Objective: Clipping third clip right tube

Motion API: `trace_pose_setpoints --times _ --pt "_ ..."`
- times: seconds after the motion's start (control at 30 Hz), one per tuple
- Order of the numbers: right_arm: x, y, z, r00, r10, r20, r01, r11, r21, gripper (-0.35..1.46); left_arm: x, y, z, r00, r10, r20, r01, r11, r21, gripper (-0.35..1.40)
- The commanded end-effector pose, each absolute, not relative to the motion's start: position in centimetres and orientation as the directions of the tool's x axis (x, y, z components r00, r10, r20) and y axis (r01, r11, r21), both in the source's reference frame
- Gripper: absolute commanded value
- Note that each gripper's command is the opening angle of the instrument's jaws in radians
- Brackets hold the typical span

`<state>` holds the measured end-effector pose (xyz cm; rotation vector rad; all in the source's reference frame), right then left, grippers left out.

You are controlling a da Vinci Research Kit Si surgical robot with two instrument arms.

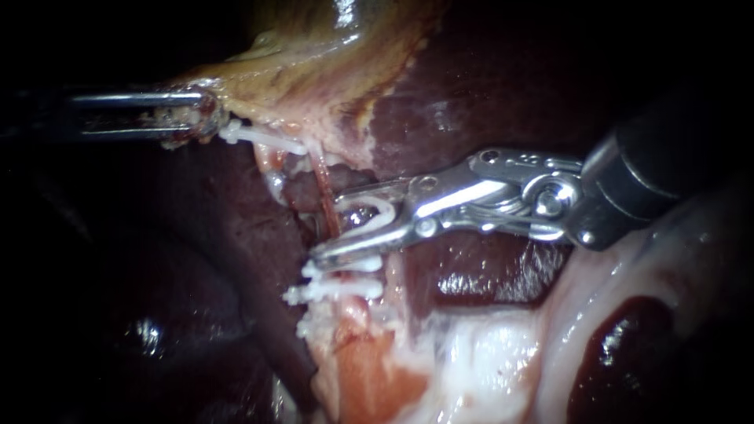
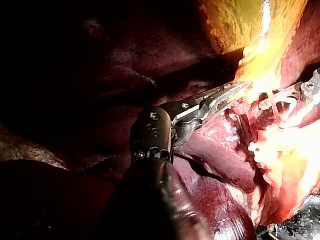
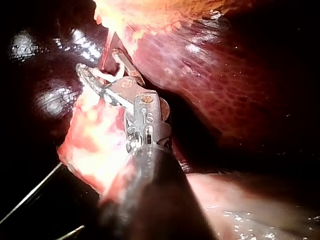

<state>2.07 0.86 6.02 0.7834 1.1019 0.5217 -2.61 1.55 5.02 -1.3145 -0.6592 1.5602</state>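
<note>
The right instrument point(image 1: 328, 226) is holding a white clip point(image 1: 375, 213) in its parted jaws, straddling the thin reddish tube point(image 1: 323, 184) just beyond two closed clips point(image 1: 339, 289). The left instrument point(image 1: 200, 118) is gripping the gallbladder point(image 1: 314, 71) edge, far left. Glare is washing out its tip in the left wrist view, and only the endoscope view is showing the closed clips clearly.

Dark red liver point(image 1: 487, 86) fills most of the background, glossy in spots. The yellowish gallbladder point(image 1: 314, 63) sits up top, right against it. Down low there's a pale, pinkish-white lump of fatty tissue point(image 1: 487, 353) with a dark red patch point(image 1: 620, 345) set in it.
</note>
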Motion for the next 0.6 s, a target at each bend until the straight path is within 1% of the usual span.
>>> trace_pose_setpoints --times 0.03,0.27,0.6 --pt "2.1 0.86 6.02 0.374 0.72 -0.585 0.004 0.629 0.777 0.5 -2.62 1.55 5.02 0.038 0.902 -0.43 -0.321 -0.396 -0.86 -0.35" --pt "2.21 0.83 6.0 0.354 0.727 -0.589 0.01 0.627 0.779 0.5 -2.62 1.55 5.03 0.038 0.902 -0.43 -0.321 -0.396 -0.86 -0.35" --pt "2.38 0.77 5.82 0.308 0.742 -0.595 0.032 0.617 0.786 0.5 -2.63 1.55 5.03 0.038 0.902 -0.43 -0.321 -0.396 -0.86 -0.35"
